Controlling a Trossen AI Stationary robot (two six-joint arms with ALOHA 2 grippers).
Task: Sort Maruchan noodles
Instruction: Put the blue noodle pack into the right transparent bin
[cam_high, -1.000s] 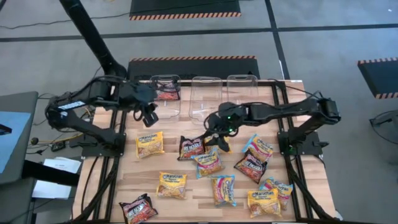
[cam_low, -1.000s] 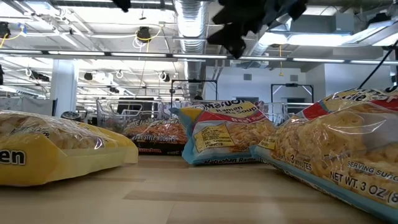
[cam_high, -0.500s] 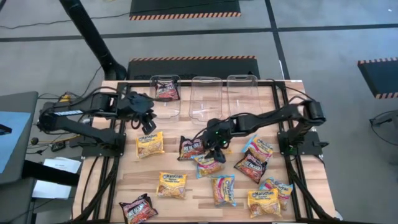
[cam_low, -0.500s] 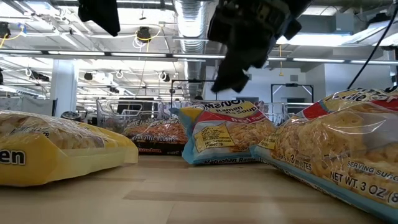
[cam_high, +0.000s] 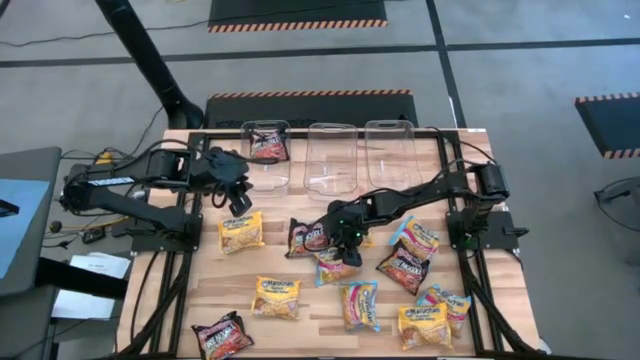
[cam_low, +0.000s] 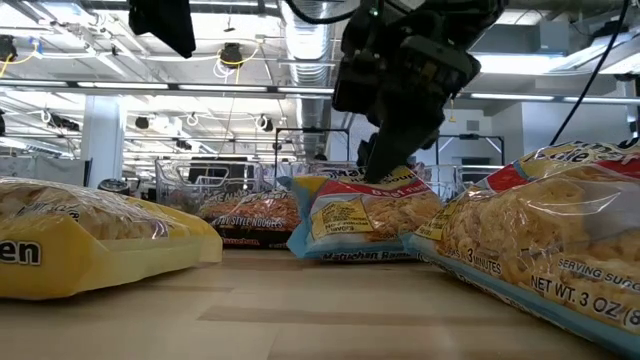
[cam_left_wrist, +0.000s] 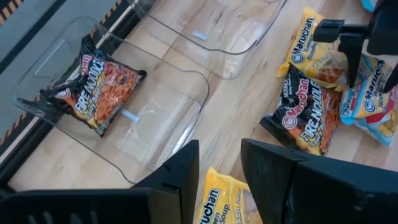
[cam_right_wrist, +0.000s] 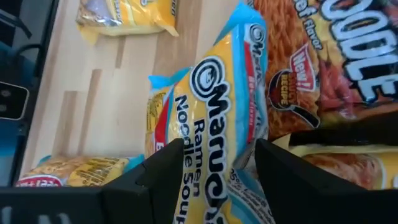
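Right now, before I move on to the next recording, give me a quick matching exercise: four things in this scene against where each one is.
Things:
1. dark packet
2. middle tub
3. right gripper
4. left gripper

Places:
A. low over the blue-edged packet
B. holds no packets
C. inside the left tub
D. raised near the left tub, above a yellow packet

Pairs: 1-C, 2-B, 3-A, 4-D

Twelve noodle packets (cam_high: 276, 297), three tubs (cam_high: 333, 165)

Bright, even overhead light (soft shadows), near packets blurred
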